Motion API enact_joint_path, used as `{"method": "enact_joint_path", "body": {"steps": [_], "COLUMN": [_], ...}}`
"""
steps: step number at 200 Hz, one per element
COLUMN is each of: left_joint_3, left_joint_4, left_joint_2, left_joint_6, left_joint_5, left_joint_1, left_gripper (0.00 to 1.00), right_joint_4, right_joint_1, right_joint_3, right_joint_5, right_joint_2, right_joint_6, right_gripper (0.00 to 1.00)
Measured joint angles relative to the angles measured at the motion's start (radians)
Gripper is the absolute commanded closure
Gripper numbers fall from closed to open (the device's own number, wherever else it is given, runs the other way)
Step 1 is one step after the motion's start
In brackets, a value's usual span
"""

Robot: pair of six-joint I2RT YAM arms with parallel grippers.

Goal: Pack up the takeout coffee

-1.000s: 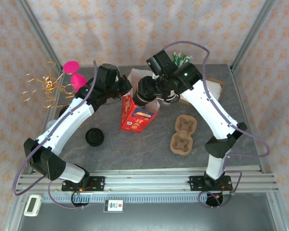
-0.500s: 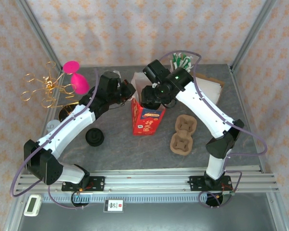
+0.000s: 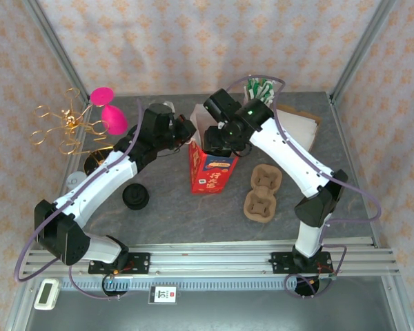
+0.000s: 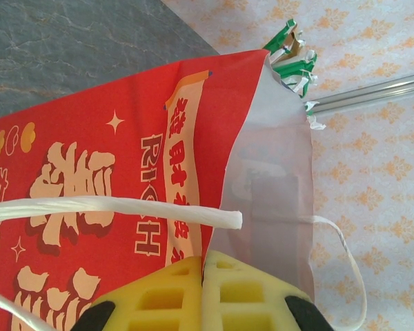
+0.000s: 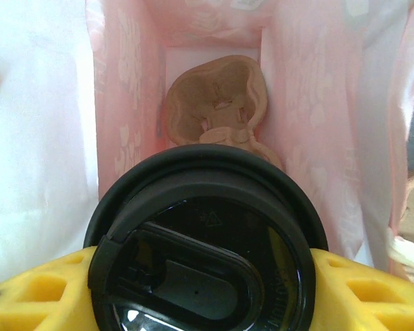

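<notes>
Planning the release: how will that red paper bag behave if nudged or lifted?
Probably floppy: the red paper bag has thin walls, and the left pincer pinches its rim to hold the mouth open. Likely tippy when nudged, as it stands tall and narrow. Its twisted handle should suit light lifting.

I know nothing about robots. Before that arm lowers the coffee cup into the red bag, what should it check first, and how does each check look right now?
1. Bag upright: ok. The red paper bag stands on the table.
2. Bag mouth open: ok. The left arm's jaws are shut on its rim.
3. Cup gripped: ok. The right arm's jaws clamp the black-lidded coffee cup from both sides.
4. Cup over the opening: ok. It hangs above the bag's inside.
5. Landing spot: cannot tell. A pulp cup carrier lies at the bottom; whether the cup lines up with a pocket is unclear.
</notes>
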Motion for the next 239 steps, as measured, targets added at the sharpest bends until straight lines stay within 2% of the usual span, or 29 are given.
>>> {"method": "enact_joint_path", "body": {"steps": [239], "left_joint_3": [0.007], "left_joint_4": [-0.025], "left_joint_2": [0.0], "left_joint_6": [0.046], "left_joint_5": [-0.004], "left_joint_1": [-0.013], "left_gripper": [1.0], "right_joint_4": [0.004], "right_joint_1": [0.0], "right_joint_3": [-0.017], "right_joint_5": [0.044], "right_joint_2": [0.124], "right_joint_6": [-0.037], "right_gripper": [0.42]}}
